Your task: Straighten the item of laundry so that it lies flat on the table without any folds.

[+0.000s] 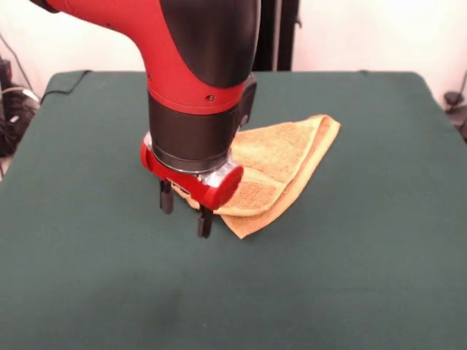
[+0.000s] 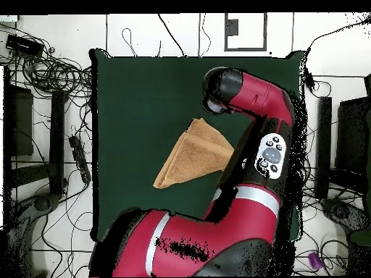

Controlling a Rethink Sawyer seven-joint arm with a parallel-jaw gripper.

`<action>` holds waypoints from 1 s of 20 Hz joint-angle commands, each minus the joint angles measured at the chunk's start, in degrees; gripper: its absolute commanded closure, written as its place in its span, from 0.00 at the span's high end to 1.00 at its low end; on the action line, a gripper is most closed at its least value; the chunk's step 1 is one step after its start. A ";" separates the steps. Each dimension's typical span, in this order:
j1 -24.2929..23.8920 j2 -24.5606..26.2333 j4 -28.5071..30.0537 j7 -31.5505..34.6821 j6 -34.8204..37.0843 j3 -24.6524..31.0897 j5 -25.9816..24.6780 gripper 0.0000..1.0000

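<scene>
The orange-tan towel lies near the middle of the dark green table, folded over on itself into a rough triangle with layered edges. Its point faces the front edge. In the overhead view the towel shows as a folded wedge on the table. No white tag shows. My gripper points down at the towel's left side, its two black fingers apart, with the towel's edge just behind them. It holds nothing. In the overhead view the arm's wrist hides the gripper.
The arm's red and black body covers the table's right side in the overhead view. Cables and dark equipment lie on the floor around the table. Cables and dark gear also sit past the table's left edge in the front view.
</scene>
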 commanded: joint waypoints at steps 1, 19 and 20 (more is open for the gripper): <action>3.47 -0.47 3.32 22.24 3.16 4.70 6.06 1.00; 8.28 -6.63 16.62 32.07 3.15 0.29 7.25 1.00; 8.38 -7.30 18.16 31.96 2.44 0.37 7.21 1.00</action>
